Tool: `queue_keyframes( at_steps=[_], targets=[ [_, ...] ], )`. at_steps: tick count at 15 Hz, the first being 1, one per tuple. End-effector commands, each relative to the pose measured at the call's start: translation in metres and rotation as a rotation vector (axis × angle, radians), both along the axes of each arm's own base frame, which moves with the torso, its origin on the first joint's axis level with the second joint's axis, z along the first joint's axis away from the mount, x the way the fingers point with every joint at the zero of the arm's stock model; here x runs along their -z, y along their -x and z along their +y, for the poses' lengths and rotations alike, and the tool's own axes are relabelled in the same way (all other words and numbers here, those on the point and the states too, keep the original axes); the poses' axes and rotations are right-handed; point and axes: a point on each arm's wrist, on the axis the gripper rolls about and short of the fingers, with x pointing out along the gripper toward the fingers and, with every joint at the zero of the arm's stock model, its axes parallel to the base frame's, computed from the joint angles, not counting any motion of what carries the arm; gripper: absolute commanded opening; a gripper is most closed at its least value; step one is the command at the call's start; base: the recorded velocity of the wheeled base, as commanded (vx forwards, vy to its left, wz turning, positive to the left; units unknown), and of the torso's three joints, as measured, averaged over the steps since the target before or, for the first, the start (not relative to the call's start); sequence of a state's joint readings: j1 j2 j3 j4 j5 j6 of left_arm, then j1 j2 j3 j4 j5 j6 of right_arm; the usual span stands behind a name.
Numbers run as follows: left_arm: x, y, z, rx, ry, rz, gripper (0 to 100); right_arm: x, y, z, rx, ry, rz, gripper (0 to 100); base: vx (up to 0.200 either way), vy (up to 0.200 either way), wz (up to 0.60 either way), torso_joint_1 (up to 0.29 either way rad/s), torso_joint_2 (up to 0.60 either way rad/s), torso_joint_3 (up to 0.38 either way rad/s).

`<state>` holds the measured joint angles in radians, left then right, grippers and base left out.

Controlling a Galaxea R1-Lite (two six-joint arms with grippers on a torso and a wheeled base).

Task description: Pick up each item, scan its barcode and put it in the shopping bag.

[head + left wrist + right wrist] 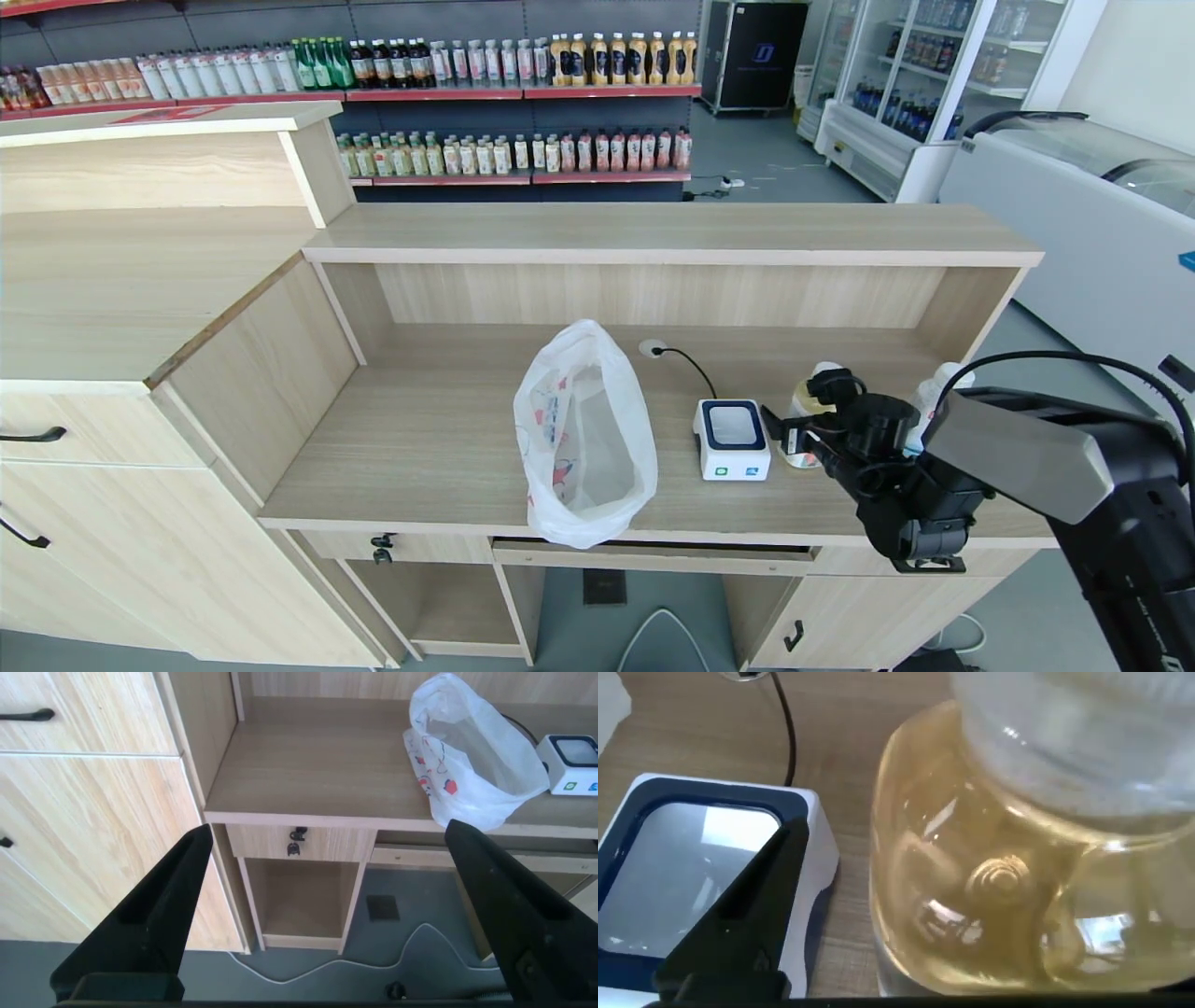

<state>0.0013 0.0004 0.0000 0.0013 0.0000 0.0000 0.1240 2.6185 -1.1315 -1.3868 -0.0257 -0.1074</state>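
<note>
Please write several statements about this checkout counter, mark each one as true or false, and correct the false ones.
1. The shopping bag stands open on the counter, to the left of the scanner. True.
2. A bottle lies inside the shopping bag. False: no item shows inside it; the bottle of yellowish liquid stands on the counter, right of the scanner.
3. The left end effector is shut. False: it is open, with its fingers wide apart, off the counter's front edge.
4. A black cable runs from the scanner to a hole at the back of the counter. True.
5. The right end effector is at the bottle. True.
</note>
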Motion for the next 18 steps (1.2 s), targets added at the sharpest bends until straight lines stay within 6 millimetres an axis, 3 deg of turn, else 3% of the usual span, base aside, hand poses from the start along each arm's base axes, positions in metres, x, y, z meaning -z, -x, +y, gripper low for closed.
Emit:
queue_keyframes(
  at_steps=[1, 8, 10, 11, 12, 13, 14, 16, 18],
  targets=[
    [0.000, 0.000, 0.000, 0.000, 0.000, 0.000, 100, -0.001, -0.001, -0.003, 0.004, 0.005, -0.006, 0, 0.000, 0.000, 0.00, 0.000, 0.00, 0.000],
    [0.000, 0.000, 0.000, 0.000, 0.000, 0.000, 100, 0.001, 0.004, -0.015, 0.026, 0.045, 0.008, 0, 0.000, 0.000, 0.00, 0.000, 0.00, 0.000],
    [0.000, 0.000, 0.000, 0.000, 0.000, 0.000, 100, -0.024, 0.007, -0.023, 0.039, 0.026, -0.052, 0, 0.000, 0.000, 0.00, 0.000, 0.00, 0.000],
    [0.000, 0.000, 0.000, 0.000, 0.000, 0.000, 100, -0.054, 0.017, -0.026, 0.044, -0.044, -0.080, 0, 0.000, 0.000, 0.00, 0.000, 0.00, 0.000],
    [0.000, 0.000, 0.000, 0.000, 0.000, 0.000, 100, -0.069, 0.022, -0.026, 0.030, -0.088, -0.099, 0, 0.000, 0.000, 0.00, 0.000, 0.00, 0.000],
    [0.000, 0.000, 0.000, 0.000, 0.000, 0.000, 100, -0.108, 0.037, -0.026, -0.030, -0.143, -0.106, 0, 0.000, 0.000, 0.00, 0.000, 0.00, 0.000],
    [0.000, 0.000, 0.000, 0.000, 0.000, 0.000, 100, -0.150, 0.056, -0.026, -0.114, -0.170, -0.088, 0, 0.000, 0.000, 0.00, 0.000, 0.00, 0.000],
    [0.000, 0.000, 0.000, 0.000, 0.000, 0.000, 100, -0.217, 0.102, -0.024, -0.296, -0.318, -0.043, 0, 0.000, 0.000, 0.00, 0.000, 0.00, 0.000],
    [0.000, 0.000, 0.000, 0.000, 0.000, 0.000, 100, -0.261, 0.161, -0.027, -0.499, -0.445, 0.077, 0, 0.000, 0.000, 0.00, 0.000, 0.00, 0.000]
  ],
)
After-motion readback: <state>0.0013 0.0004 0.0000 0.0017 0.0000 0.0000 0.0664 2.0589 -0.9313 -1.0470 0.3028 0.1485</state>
